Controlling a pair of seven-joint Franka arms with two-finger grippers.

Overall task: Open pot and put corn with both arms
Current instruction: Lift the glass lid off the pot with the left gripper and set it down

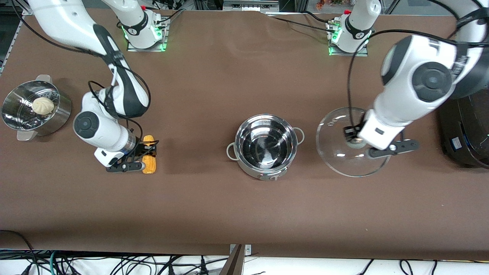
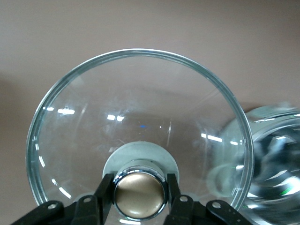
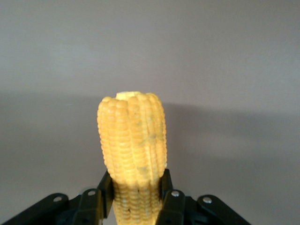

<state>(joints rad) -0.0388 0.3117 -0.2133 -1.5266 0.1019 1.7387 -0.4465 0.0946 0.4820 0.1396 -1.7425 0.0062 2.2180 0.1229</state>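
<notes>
The steel pot (image 1: pixel 266 147) stands open and empty at the table's middle; its rim also shows in the left wrist view (image 2: pixel 276 159). My left gripper (image 1: pixel 357 142) is shut on the tan knob (image 2: pixel 139 194) of the glass lid (image 1: pixel 340 152), holding the lid beside the pot toward the left arm's end. The lid fills the left wrist view (image 2: pixel 140 108), where the gripper (image 2: pixel 139 187) clasps the knob. My right gripper (image 1: pixel 147 152) is shut on the yellow corn (image 1: pixel 149 160) low over the table toward the right arm's end. In the right wrist view the corn (image 3: pixel 133 140) sticks out between the fingers of the gripper (image 3: pixel 135 183).
A perforated steamer basket (image 1: pixel 23 114) with a white bun (image 1: pixel 42 105) stands at the right arm's end of the table. A big black rice cooker (image 1: pixel 466 130) stands at the left arm's end, close to the lid.
</notes>
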